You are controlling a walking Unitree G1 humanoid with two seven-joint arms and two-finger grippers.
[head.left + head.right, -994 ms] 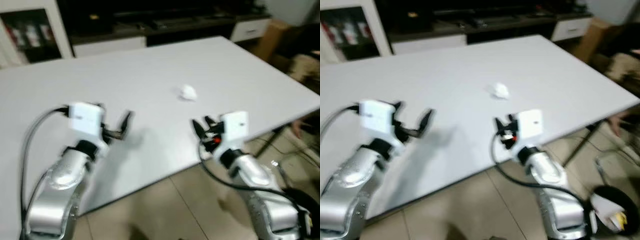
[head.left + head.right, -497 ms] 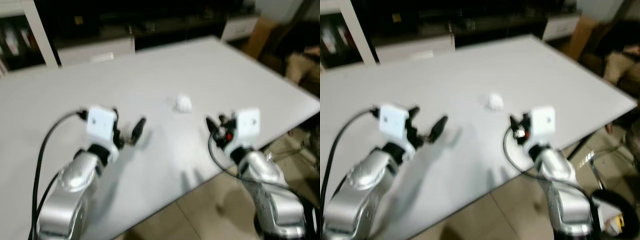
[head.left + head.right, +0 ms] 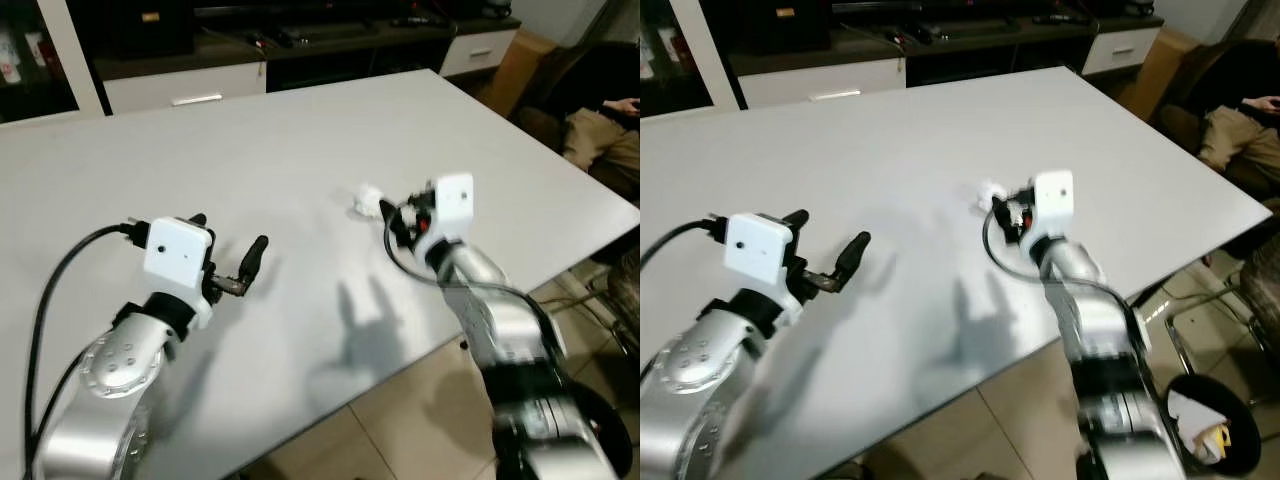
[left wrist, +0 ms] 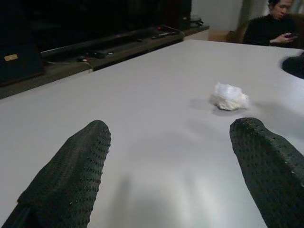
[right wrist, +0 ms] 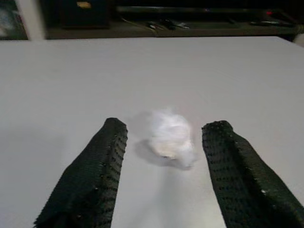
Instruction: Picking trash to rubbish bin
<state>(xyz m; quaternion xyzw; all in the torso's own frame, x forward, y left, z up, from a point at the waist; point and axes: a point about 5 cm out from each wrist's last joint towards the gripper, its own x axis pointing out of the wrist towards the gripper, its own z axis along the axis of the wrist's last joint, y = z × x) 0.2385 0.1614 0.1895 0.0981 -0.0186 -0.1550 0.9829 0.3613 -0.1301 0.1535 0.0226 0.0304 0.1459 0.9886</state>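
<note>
Our right gripper (image 5: pixel 164 178) is nearing the crumpled tissue (image 5: pixel 171 137), fingers wide but still short of it; left gripper (image 4: pixel 173 173) idles, fingers wide; grasp comes next.

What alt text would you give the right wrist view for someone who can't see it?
A crumpled white tissue lies on a white table, framed between the two open black fingers of the right gripper, which do not touch it. Behind the table's far edge stands a dark media unit.
</note>
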